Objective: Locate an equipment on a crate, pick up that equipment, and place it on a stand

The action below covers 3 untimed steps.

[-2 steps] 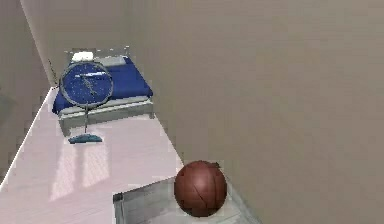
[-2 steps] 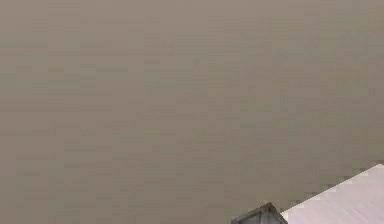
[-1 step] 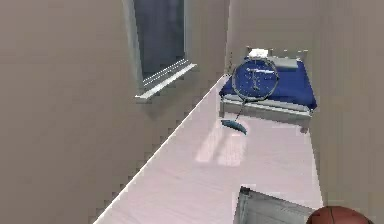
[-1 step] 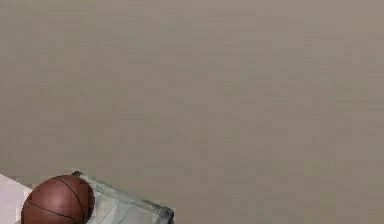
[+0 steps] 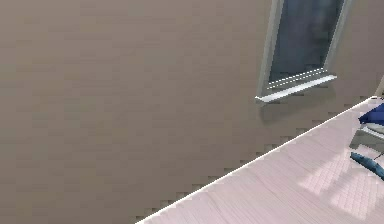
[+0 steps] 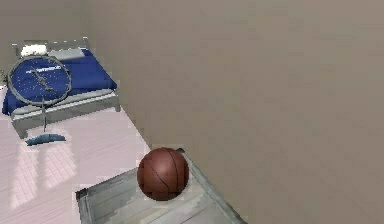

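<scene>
- Brown-orange basketball (image 6: pixel 163 173) resting on top of a grey slatted crate (image 6: pixel 105 203), beside the tan wall (image 6: pixel 260 90), at the arm side view's bottom edge.
- Farther out, blue-covered bed (image 6: pixel 95 72) with a round glass-topped stand in front.
- Ahead, window (image 5: pixel 305 40) above pale plank floor (image 5: pixel 300 180).
- Gripper state: cannot tell.

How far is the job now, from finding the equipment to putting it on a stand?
Looks done: finding it. The brownish-orange round basketball rests on the grey slatted wooden crate at the arm side view's bottom edge. In hand: the pick-up, not yet done, since the ball sits on the crate. Left: lifting it and placing it on a stand.
</scene>
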Tool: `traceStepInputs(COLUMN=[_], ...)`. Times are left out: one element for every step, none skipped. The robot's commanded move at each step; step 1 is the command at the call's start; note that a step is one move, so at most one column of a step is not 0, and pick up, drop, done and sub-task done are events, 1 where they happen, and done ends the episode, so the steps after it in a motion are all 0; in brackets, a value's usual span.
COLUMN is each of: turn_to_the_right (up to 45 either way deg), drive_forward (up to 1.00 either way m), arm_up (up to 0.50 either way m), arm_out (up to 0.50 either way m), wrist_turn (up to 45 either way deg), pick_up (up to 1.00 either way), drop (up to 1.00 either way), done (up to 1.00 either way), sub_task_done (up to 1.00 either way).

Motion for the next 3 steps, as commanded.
traceStepInputs(turn_to_the_right=[0.0,0.0,0.0], drive_forward=[0.0,0.0,0.0], arm_up=[0.5,0.3,0.0], arm_out=[0.0,0.0,0.26], wrist_turn=[0.0,0.0,0.0], pick_up=[0.0,0.0,0.0], drop=[0.0,0.0,0.0], done=[0.0,0.0,0.0], sub_task_done=[0.0,0.0,0.0])
